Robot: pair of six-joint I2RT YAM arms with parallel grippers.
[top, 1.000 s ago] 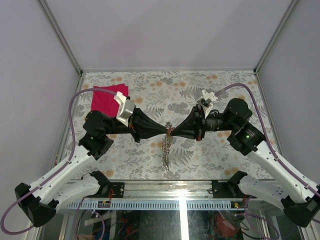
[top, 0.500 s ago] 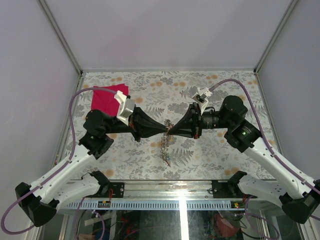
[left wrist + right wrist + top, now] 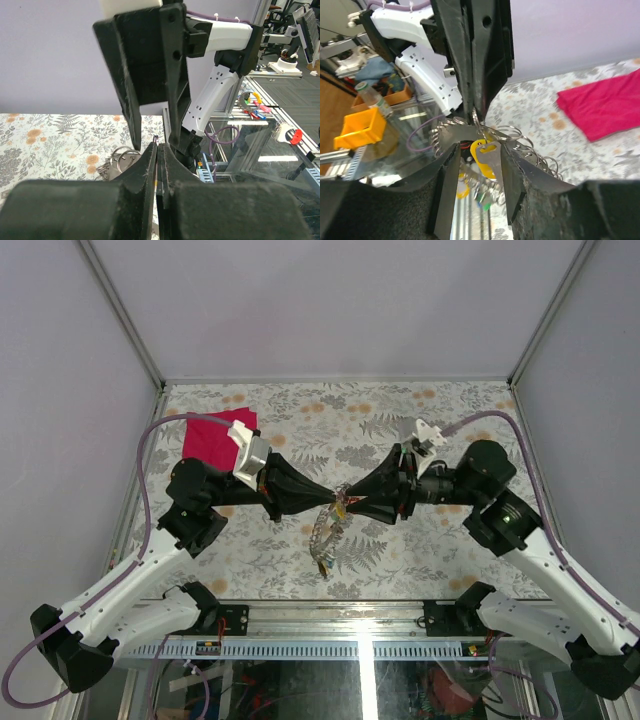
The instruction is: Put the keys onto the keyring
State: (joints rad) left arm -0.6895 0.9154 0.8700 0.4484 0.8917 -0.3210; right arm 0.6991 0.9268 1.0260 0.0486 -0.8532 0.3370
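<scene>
Threading step, in mid-air above the centre of the worktop (image 3: pixel 400 420). Your left end effector (image 3: pixel 157 152) is closed tight, apparently pinching the rim of the keyring (image 3: pixel 451 134), and the keys (image 3: pixel 324 536) dangle below. Your right end effector (image 3: pixel 477 155) stands half parted around a yellow-headed key (image 3: pixel 483 156) and seems to grip nothing. The next move probably calls for re-gripping that key and feeding it along the ring. An orange bin (image 3: pixel 360 131) beyond the worktop hides its contents.

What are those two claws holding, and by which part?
The left gripper pinches the keyring by its upper rim, keys dangling. The right gripper is open, holding nothing.
</scene>
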